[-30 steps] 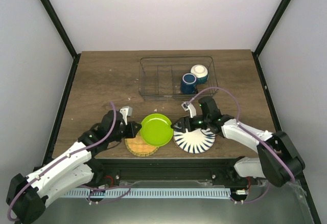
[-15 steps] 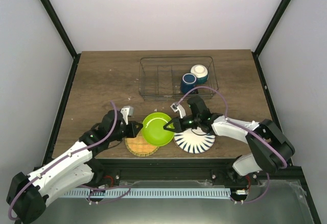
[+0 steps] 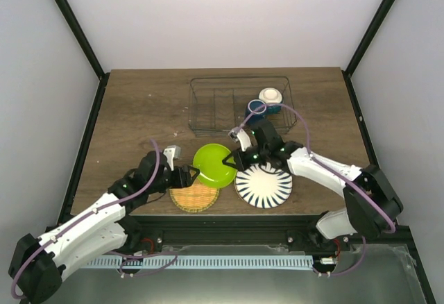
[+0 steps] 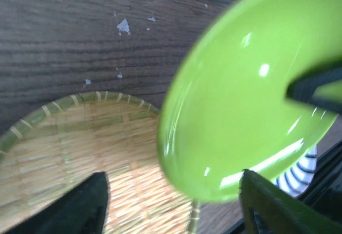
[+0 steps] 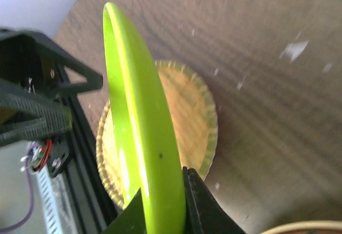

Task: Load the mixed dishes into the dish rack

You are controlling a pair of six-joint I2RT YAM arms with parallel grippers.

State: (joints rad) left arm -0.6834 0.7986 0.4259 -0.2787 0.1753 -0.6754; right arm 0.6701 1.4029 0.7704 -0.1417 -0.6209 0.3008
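Pinching hand: right gripper point(image 3: 232, 159), clamped tight on lime-green plate point(image 3: 210, 168) at its right rim.
Left gripper point(image 3: 194, 176): spread wide beside plate's left edge, over woven tray point(image 3: 195, 197).
Plate: tilted, short of dish rack point(image 3: 208, 103).
Since a second ago: right gripper across from striped plate point(image 3: 263, 187); more tray uncovered.

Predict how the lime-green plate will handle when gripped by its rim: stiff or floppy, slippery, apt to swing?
Probably stiff: the lime-green plate shows no sag on edge, pinched only at the rim by the fingers of the right gripper. Likely slippery: its glaze shows bright highlights. It may pivot, since the hold sits far from its middle.
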